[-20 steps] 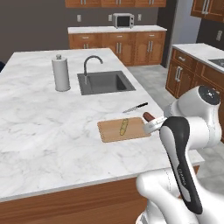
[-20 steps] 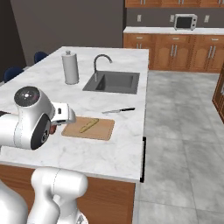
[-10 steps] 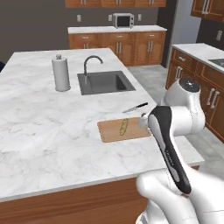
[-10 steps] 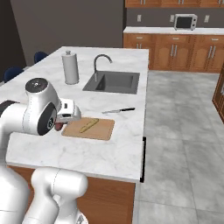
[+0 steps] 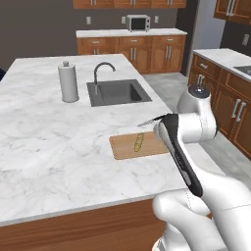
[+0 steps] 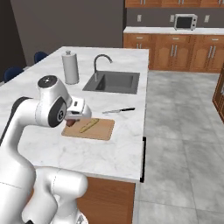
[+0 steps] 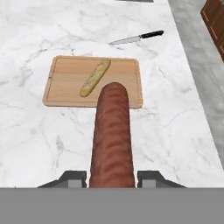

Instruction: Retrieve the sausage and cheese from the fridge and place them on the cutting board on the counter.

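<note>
Surface (image 5: pixel 59 147): white-grey marbled island top over brown wood cabinets, with an inset dark sink (image 5: pixel 117 91) and curved faucet (image 5: pixel 102 68) toward the far side. A paper towel roll (image 5: pixel 68 82) stands upright left of the sink. Room: wood cabinets along the back wall with a microwave (image 5: pixel 138 22) on top, a second cabinet run on the right, grey tiled floor (image 6: pixel 183 131).

Cutting board (image 7: pixel 94 81) lies flat near the surface's near-right edge, long side crosswise to that edge. On it sits a pale yellow elongated piece (image 7: pixel 95 78), lying diagonally across the board, its far end almost at the board's far edge. A knife (image 7: pixel 136 38) lies on the marble just beyond the board, dark handle toward the surface's right edge, blade pointing left, apart from the board.

Sausage (image 7: pixel 112 135): dark reddish-brown cylinder, long axis running straight out along the claw's approach line in the hand view, rounded free end pointing at the board. That end overlaps the board's near edge in the picture; whether it touches the wood can't be told. In the right base view the sausage (image 6: pixel 70 123) shows as a dark stub just at the board's left end.

Claw (image 7: pixel 112 177): narrow gap, clamped on the sausage's near end, one finger on each side. The arm is folded over the surface's near-right corner.
</note>
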Controlling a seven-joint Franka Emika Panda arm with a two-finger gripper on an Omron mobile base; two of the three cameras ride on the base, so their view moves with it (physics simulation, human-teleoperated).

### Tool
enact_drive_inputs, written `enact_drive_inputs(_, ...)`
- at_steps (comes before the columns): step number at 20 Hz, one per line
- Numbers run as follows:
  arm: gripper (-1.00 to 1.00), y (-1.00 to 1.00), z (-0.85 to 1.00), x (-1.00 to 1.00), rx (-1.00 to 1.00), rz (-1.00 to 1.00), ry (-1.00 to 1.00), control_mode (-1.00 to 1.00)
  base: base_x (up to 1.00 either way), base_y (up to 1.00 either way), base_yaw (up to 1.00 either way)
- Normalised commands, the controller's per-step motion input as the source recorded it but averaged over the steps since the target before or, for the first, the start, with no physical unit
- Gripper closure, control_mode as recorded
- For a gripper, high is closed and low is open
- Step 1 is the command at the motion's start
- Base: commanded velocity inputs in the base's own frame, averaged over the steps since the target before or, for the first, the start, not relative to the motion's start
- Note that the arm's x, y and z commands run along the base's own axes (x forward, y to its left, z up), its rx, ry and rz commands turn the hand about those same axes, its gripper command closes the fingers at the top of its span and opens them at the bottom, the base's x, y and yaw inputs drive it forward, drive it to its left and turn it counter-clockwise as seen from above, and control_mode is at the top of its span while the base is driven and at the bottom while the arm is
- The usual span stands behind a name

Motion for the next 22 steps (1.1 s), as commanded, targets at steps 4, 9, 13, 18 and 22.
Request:
enact_drive_inputs(4, 1.00, -0.23, -0.44, 0.41, 0.00, -0.27, -0.02, -1.00, 0.00, 0.00, 0.00)
enact_drive_inputs(9, 1.00, -0.07, -0.43, 0.40, 0.05, -0.17, 0.02, -1.00, 0.00, 0.00, 0.00)
enact_drive_inputs(13, 1.00, 0.00, -0.26, 0.39, 0.12, -0.03, 0.00, -1.00, 0.00, 0.00, 0.00)
enact_drive_inputs(18, 1.00, 0.00, -0.16, 0.48, 0.09, 0.00, 0.00, -1.00, 0.00, 0.00, 0.00)
enact_drive_inputs(22, 1.00, 0.00, -0.16, 0.47, 0.09, 0.00, 0.00, -1.00, 0.00, 0.00, 0.00)
